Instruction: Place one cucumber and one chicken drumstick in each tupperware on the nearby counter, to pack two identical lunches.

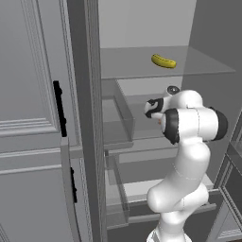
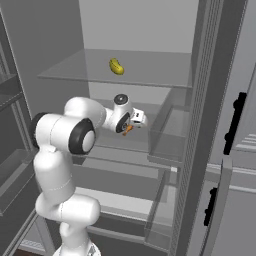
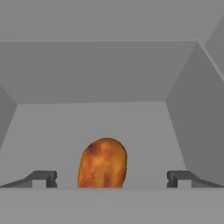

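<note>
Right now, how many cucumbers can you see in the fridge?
1. A cucumber lies on the upper shelf, above the arm. A second may be hidden behind the arm or out of frame.

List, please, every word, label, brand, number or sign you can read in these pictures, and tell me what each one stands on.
None: there is no readable text in any of the views.
The cucumber on the upper fridge shelf is plain.
The chicken drumstick between the open gripper fingers carries no label.
The fridge door and its black handles bear no brand or sign.
</note>
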Controlling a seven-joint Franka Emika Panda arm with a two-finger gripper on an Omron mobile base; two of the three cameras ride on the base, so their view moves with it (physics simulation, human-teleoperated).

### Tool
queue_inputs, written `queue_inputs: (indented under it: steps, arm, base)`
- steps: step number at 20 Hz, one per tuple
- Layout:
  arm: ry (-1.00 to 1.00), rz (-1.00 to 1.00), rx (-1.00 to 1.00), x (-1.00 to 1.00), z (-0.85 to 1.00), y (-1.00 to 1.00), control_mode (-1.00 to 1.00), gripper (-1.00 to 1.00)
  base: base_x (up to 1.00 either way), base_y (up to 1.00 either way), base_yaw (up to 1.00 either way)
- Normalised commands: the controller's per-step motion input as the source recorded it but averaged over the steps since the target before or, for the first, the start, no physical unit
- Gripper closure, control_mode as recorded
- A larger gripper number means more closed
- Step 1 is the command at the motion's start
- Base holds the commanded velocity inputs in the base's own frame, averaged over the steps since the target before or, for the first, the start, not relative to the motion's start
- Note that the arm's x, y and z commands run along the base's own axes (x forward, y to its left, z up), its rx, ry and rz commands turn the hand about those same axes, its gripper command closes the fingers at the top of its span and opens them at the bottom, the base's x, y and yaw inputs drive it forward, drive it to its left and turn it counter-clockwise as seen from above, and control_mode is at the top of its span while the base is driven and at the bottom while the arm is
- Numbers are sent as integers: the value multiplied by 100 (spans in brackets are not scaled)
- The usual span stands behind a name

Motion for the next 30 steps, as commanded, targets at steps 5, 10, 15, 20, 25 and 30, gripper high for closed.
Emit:
queue_inputs:
  steps: [5, 10, 15, 20, 25, 30]
  arm:
    - [0, 0, 0, 23, -15, 0, -100, -100]
    - [3, 0, -3, 4, -27, 6, -100, -100]
    - [2, 0, -3, 1, -17, 7, -100, 100]
    - [0, 0, 0, -3, 0, 0, -100, 100]
    - [-1, -1, 2, -81, -6, -1, -100, 100]
    - [-12, -4, 2, -100, 69, 2, -100, 100]
  base:
    - [0, 0, 0]
    - [0, 0, 0]
    - [0, 0, 0]
    - [0, 0, 0]
    - [0, 0, 0]
    - [0, 0, 0]
